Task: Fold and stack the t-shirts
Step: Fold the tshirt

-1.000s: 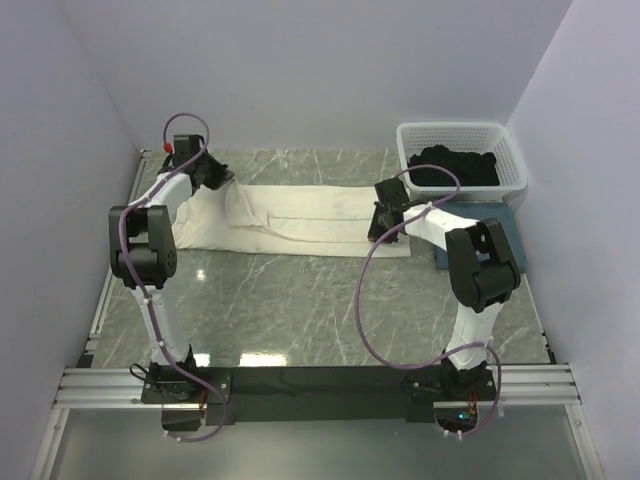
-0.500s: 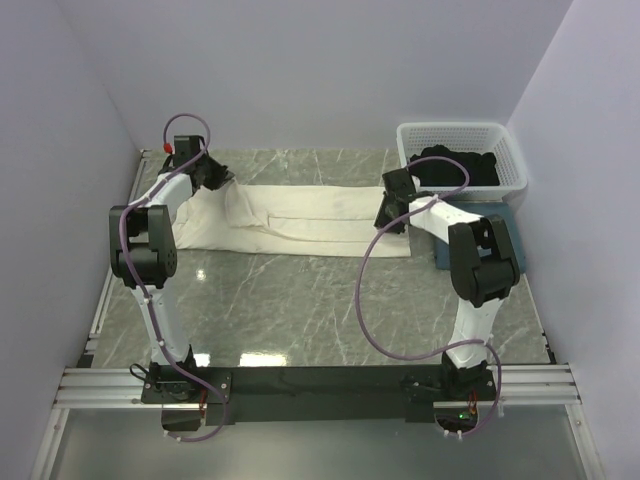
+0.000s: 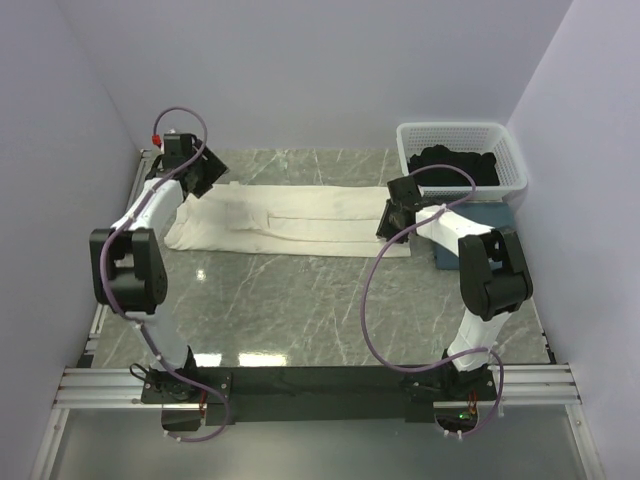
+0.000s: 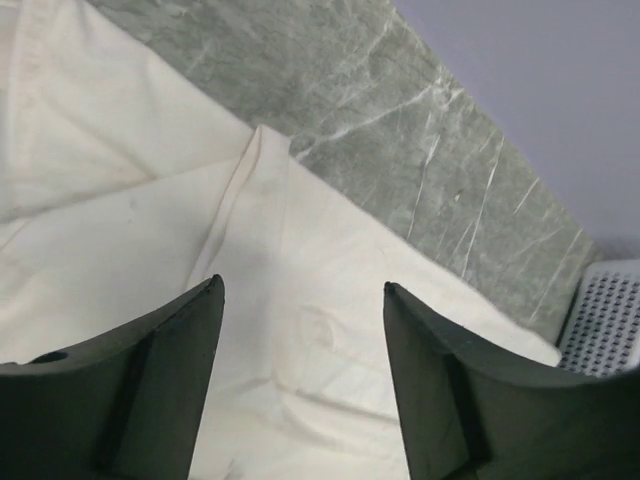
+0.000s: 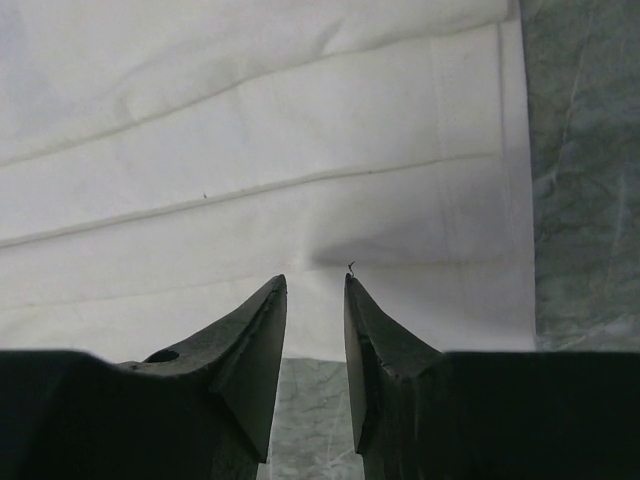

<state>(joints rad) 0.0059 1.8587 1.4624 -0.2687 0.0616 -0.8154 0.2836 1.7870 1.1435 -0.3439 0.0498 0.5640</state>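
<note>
My left claw hangs released over one end of the white t-shirt. My right claw, barely parted and empty, is at the other. The t-shirt lies flat along the worktop's far edge, ready, I judge, for end-to-end folding.

Top view: shirt right end, 3 o'clock, hidden under right gripper; far-left corner, 10 o'clock, hidden under left gripper. Finger gaps too small to read there. Dark clothes in basket: one heap, count unclear. Blue box half hidden by basket, right arm. Left wrist view: shirt cut by left, bottom edges; basket only corner, 4 o'clock. Right wrist view: shirt cut by top, left edges.
</note>
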